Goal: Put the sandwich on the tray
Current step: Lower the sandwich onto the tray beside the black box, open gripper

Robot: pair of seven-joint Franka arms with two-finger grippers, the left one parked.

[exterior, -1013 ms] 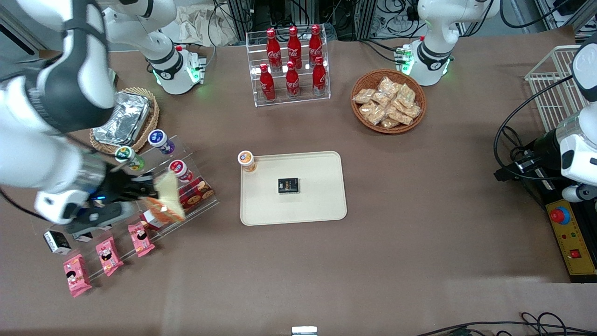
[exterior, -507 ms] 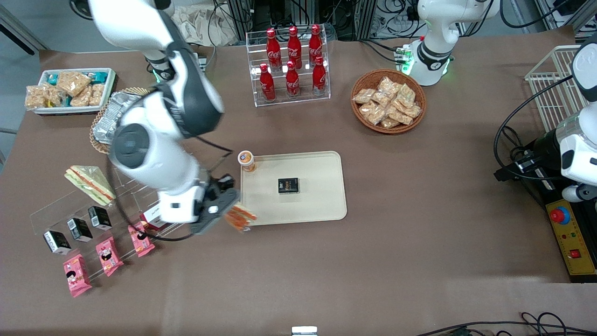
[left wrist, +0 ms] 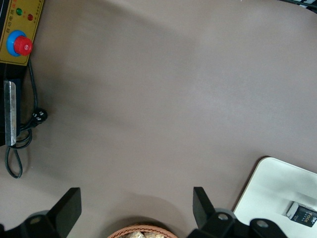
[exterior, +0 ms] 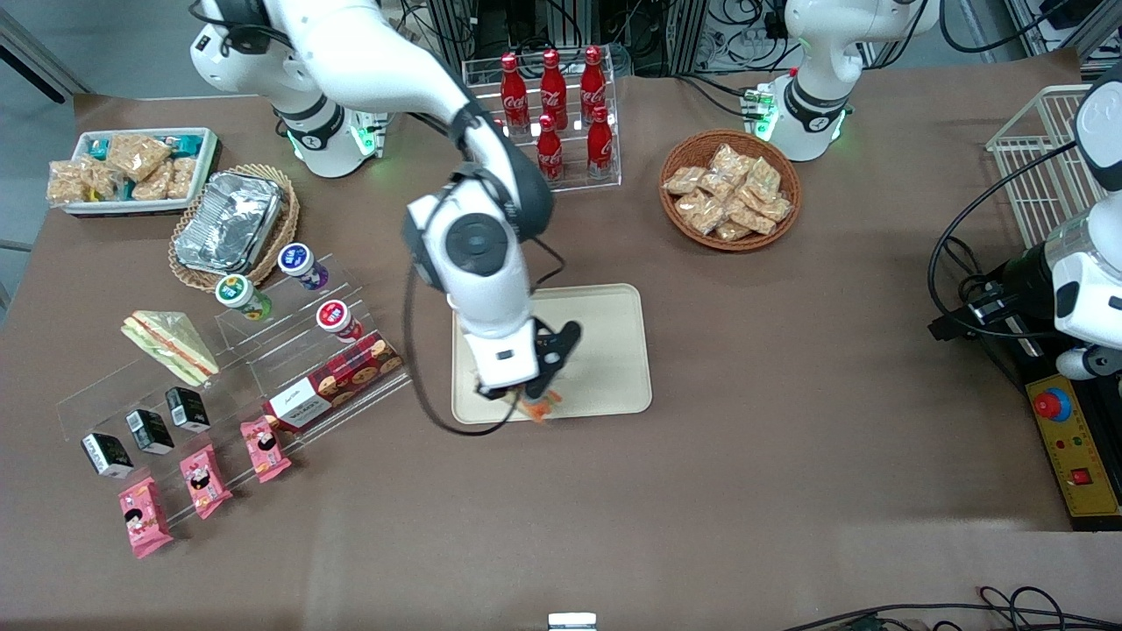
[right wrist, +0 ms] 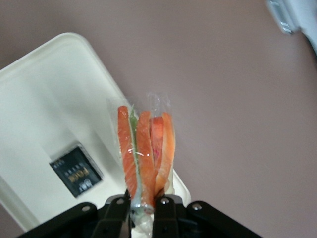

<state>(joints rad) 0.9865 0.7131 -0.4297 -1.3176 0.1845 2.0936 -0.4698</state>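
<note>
My right gripper hangs over the edge of the cream tray nearest the front camera, shut on a clear-wrapped sandwich. In the right wrist view the sandwich stands on edge between the fingers of the gripper, its orange and green filling facing the camera. Under it are the tray's rim and brown table. A small black box lies on the tray. A second sandwich lies on the acrylic stand toward the working arm's end.
Toward the working arm's end stand an acrylic stand with cups and a biscuit box, a foil container and pink packets. Farther from the camera are a cola bottle rack and a snack basket.
The right arm has carried the sandwich from the acrylic stand across the table to above the tray's near edge. The second sandwich has come into sight.
</note>
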